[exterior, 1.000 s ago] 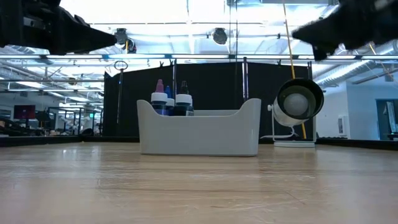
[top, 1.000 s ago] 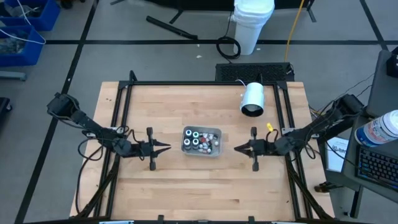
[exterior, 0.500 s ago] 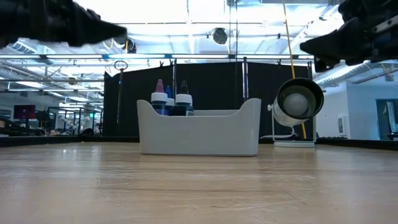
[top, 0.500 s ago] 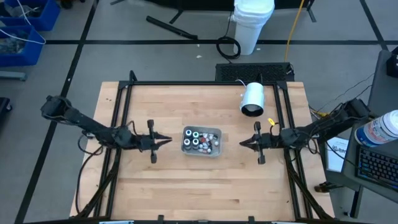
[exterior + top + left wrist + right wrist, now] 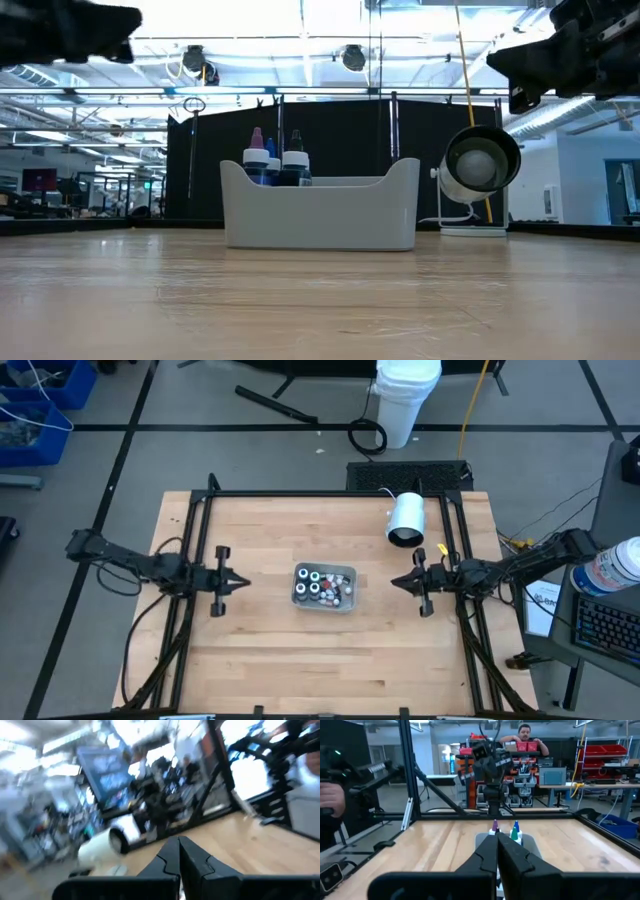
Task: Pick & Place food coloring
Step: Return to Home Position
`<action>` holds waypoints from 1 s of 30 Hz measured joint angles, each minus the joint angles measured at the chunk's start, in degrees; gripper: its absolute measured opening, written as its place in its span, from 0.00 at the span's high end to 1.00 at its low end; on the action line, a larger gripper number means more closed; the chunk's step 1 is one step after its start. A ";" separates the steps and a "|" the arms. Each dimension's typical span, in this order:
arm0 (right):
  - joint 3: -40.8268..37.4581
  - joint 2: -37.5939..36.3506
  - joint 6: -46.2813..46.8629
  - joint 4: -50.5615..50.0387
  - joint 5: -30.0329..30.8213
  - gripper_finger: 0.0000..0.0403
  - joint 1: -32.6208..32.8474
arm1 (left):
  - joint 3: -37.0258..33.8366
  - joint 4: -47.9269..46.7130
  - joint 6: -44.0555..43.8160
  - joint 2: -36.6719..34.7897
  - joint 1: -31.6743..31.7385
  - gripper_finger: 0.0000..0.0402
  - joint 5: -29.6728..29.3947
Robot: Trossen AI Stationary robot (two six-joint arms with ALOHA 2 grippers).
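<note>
Gray bin (image 5: 297, 592): sits open-topped at the middle of the wooden table (image 5: 300, 660), between the two grippers
Food coloring (image 5: 318, 586): every small bottle in sight stands inside the bin, packed close together; from above, white, teal and dark caps show; in the low view, purple, blue and white tips (image 5: 270, 158) rise over the rim at one end
Left gripper (image 5: 243, 582): clenched on nothing, its fingers meeting in a point; raised above the table on the bin's left, well apart from it and aimed toward it
Right gripper (image 5: 393, 582): also clenched and empty; raised on the bin's right, pointing at it
White cylinder (image 5: 406, 520): held up on a white stand near the table's far right, dark open end facing the front, apart from the bin
White bucket (image 5: 407, 400): on the floor beyond the table
</note>
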 joint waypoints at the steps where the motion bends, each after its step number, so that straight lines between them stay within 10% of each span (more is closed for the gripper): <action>1: -0.02 -0.20 -0.08 -0.04 0.00 1.00 0.24 | -2.11 1.85 1.08 -2.08 -0.16 0.99 1.23; 10: -0.50 -1.82 -1.68 -1.37 -0.04 1.00 2.73 | -6.10 -2.78 -0.18 -13.08 1.52 1.00 9.65; 30: -1.60 -17.58 -3.34 -3.88 6.71 1.00 7.84 | -6.08 -8.88 1.96 -21.65 -0.20 1.00 8.30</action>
